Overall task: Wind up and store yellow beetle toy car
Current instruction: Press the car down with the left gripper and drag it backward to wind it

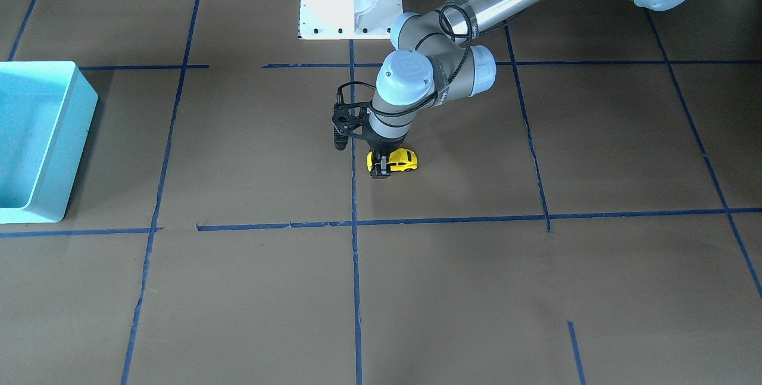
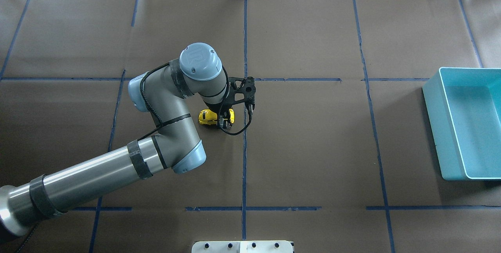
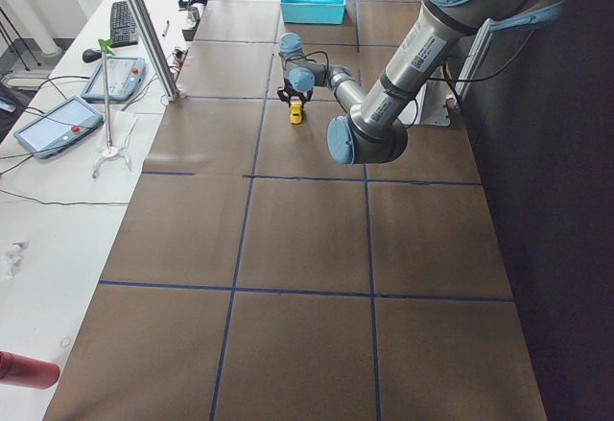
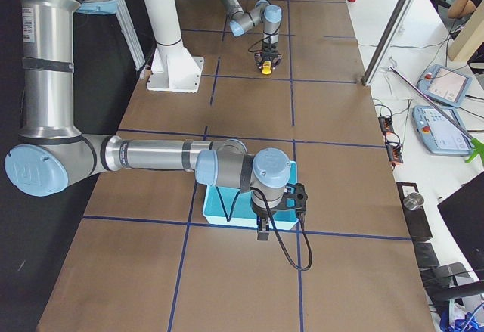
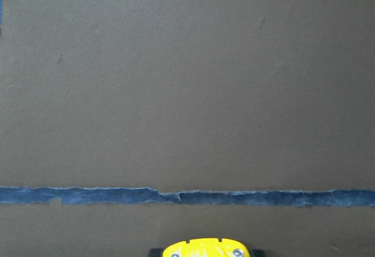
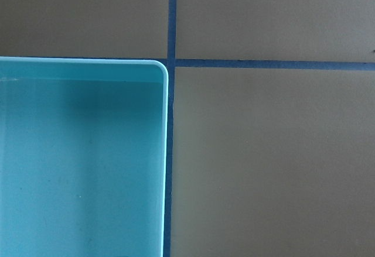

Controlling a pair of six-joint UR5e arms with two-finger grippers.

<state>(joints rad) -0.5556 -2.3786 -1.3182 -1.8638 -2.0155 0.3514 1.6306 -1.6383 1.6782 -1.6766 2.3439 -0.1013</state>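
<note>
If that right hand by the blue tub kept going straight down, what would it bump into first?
Probably the light blue bin. The right hand points down over the bin's near edge, so it would meet the rim, or the brown table just beside it. Depth is hard to judge here.

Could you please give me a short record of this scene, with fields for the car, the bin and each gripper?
Toy car: yellow, on its wheels on the table, near the middle.
Left gripper: down over the car, a finger on each side, seemingly closed on it.
Bin: light blue, at the table's end on the robot's right, far from the car.
Right gripper: hangs by the bin's edge; open or shut cannot be told.
Stored: not yet.
</note>
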